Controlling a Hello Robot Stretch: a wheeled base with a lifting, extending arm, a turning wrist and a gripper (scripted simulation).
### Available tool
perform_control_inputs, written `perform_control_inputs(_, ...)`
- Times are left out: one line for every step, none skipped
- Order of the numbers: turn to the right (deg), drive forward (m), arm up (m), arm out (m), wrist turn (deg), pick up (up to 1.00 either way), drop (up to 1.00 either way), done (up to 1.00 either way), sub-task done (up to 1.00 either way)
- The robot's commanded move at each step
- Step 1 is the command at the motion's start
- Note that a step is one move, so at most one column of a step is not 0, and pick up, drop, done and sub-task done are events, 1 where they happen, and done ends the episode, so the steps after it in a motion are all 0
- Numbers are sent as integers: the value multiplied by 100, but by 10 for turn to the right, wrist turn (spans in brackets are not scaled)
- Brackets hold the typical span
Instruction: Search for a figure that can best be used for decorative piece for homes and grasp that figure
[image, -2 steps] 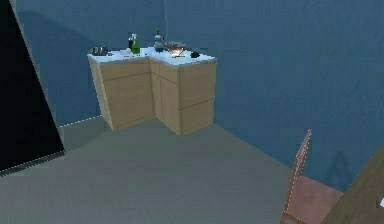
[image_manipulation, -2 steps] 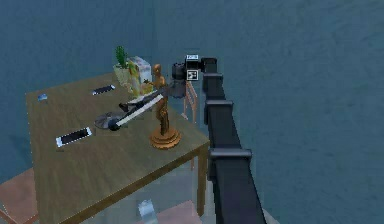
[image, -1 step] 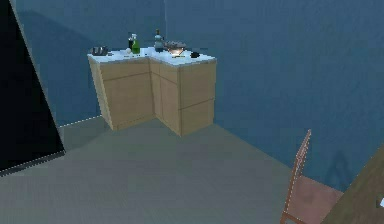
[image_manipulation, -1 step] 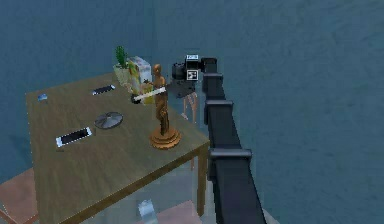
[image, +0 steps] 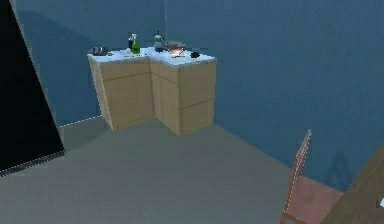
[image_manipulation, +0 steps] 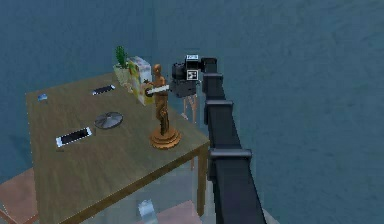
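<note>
Forward view's got a light wooden corner counter (image: 155, 92) with 3 bottles (image: 133, 44) on top. Arm side view: the brown human-shaped statuette (image_manipulation: 164, 126) stands on the wooden table (image_manipulation: 90, 165) near its edge, gripper (image_manipulation: 160, 91) right at it, can't tell if it's holding anything.

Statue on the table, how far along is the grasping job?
Search looks done: the brown statue stands on the wooden table, gripper at it. In hand: the grasp; whether the gripper holds anything cannot be told. Left: a confirmed grasp, statue clear of the table.
</note>
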Motion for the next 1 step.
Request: perform_control_inputs(0,0,0,0,0,100,0,0,0)
